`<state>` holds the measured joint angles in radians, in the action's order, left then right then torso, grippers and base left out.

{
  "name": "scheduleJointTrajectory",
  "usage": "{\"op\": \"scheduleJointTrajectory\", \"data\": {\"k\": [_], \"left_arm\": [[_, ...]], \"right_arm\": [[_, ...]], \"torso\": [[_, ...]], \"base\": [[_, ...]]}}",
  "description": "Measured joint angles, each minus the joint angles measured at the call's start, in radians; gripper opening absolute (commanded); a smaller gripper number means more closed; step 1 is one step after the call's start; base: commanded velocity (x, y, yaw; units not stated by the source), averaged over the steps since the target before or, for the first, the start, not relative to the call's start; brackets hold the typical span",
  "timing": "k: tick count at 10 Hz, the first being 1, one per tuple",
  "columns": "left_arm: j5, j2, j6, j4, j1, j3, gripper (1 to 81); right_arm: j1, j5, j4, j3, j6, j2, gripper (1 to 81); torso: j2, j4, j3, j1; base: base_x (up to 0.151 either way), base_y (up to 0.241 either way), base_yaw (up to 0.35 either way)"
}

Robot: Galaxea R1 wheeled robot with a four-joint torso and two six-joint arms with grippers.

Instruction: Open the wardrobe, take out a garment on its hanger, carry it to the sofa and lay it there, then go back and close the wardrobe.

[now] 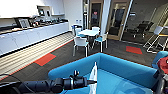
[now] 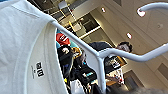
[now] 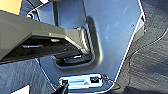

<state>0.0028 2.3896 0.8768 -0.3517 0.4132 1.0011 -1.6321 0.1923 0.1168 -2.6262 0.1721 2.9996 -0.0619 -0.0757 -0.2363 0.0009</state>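
The blue sofa (image 1: 130,72) lies right in front of me, its rounded back curving around the wide seat. My left arm reaches in from the left, and my left gripper (image 1: 88,81) holds the white garment (image 1: 93,75) up over the sofa's near end. In the left wrist view the white shirt (image 2: 22,45) hangs close up on the thin white hanger (image 2: 100,53), whose curved hook arcs overhead. My right arm (image 1: 161,82) shows dark at the right edge of the head view.
A white table (image 1: 88,32) with chairs stands beyond the sofa. A long white counter (image 1: 32,35) runs along the left wall. A red cover sits on my right arm. A person (image 2: 97,45) with a control rig stands behind the hanger. The right wrist faces my grey base (image 3: 112,32) and dark carpet (image 3: 150,57).
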Motion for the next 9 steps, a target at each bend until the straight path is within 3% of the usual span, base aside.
{"op": "scheduleJointTrajectory", "data": {"k": [3, 9], "left_arm": [[0.022, 0.085, 0.013, 0.001, -0.065, 0.076, 1.0], [0.027, 0.281, 0.076, 0.001, -0.157, 0.279, 1.0]], "right_arm": [[0.010, 0.000, 0.000, 0.000, 0.000, 0.000, 81.1], [0.028, 0.006, 0.000, 0.000, 0.000, 0.000, 81.1]], "torso": [[0.001, 0.000, -0.085, 0.000], [0.001, 0.000, -0.098, 0.001]], "base": [[0.000, 0.000, 0.000], [0.000, 0.000, 0.000]]}}
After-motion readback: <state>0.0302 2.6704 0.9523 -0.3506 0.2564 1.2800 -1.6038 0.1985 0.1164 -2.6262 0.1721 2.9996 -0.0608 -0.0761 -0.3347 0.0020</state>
